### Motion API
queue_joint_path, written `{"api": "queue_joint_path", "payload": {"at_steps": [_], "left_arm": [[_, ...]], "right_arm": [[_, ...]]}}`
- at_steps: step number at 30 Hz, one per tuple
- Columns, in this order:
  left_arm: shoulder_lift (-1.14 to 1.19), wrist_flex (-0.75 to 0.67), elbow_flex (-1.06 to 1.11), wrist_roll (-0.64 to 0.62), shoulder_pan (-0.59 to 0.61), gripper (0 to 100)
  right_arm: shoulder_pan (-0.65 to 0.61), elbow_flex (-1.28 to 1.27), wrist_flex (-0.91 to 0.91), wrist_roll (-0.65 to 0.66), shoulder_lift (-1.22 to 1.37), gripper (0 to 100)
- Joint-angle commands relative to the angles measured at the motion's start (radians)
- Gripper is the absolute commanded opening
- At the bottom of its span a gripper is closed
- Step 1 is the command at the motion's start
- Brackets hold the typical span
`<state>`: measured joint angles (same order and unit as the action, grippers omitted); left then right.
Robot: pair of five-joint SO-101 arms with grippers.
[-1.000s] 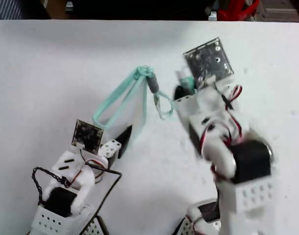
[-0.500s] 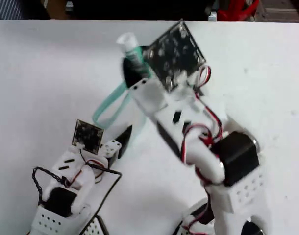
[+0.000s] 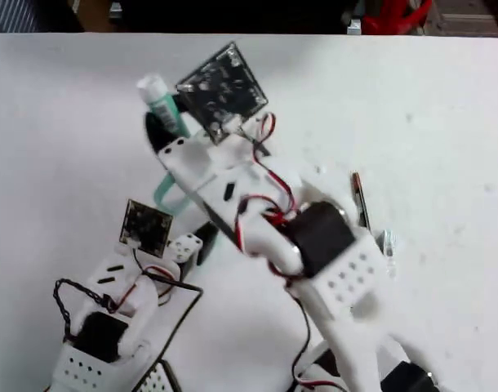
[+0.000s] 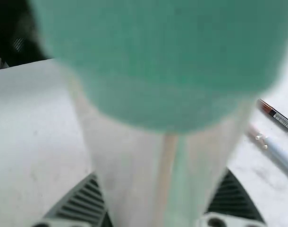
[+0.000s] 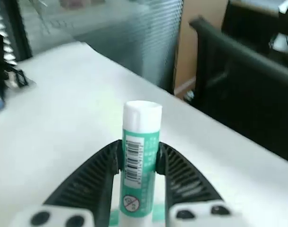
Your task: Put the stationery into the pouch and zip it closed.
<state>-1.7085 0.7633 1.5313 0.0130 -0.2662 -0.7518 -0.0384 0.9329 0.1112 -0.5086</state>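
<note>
A glue stick [image 3: 157, 100] with a teal body and a white cap stands upright in my right gripper [image 3: 163, 126], which is shut on it; the right wrist view has the glue stick [image 5: 139, 151] between the black fingers [image 5: 99, 172]. The translucent pouch with a teal rim [image 3: 163, 194] lies mostly hidden under the right arm. My left gripper [image 3: 202, 237] holds the pouch's near end. In the left wrist view the pouch [image 4: 172, 118] stands close up between that gripper's jaws. A dark pencil [image 3: 359, 200] and a clear pen [image 3: 386, 243] lie on the table to the right.
The white table [image 3: 445, 114] has free room at the back and right. The left arm's base [image 3: 102, 327] and its cables sit at the front left. The right arm's body [image 3: 322, 245] crosses the middle. Behind the table's far edge stands a dark chair [image 5: 238, 75].
The right arm has swung left with the glue stick, from right of the pouch to over its left end, uncovering the pencil and pen. The left arm has stayed still.
</note>
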Motion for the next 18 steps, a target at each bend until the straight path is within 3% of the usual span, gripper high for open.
{"api": "queue_joint_path", "payload": {"at_steps": [1, 8, 13, 18], "left_arm": [[-0.01, 0.008, -0.015, -0.006, 0.001, 25], [-0.01, 0.006, -0.015, -0.005, 0.005, 25], [-0.01, 0.003, -0.015, -0.005, 0.005, 25], [-0.01, 0.003, -0.015, -0.005, 0.007, 25]], "right_arm": [[0.058, -0.193, -0.136, -0.014, -0.09, 1.7], [-0.015, -0.414, -0.266, -0.015, -0.24, 1.7], [-0.081, -0.428, -0.257, -0.015, -0.292, 1.7], [-0.07, -0.428, -0.183, -0.014, -0.292, 2.9]]}}
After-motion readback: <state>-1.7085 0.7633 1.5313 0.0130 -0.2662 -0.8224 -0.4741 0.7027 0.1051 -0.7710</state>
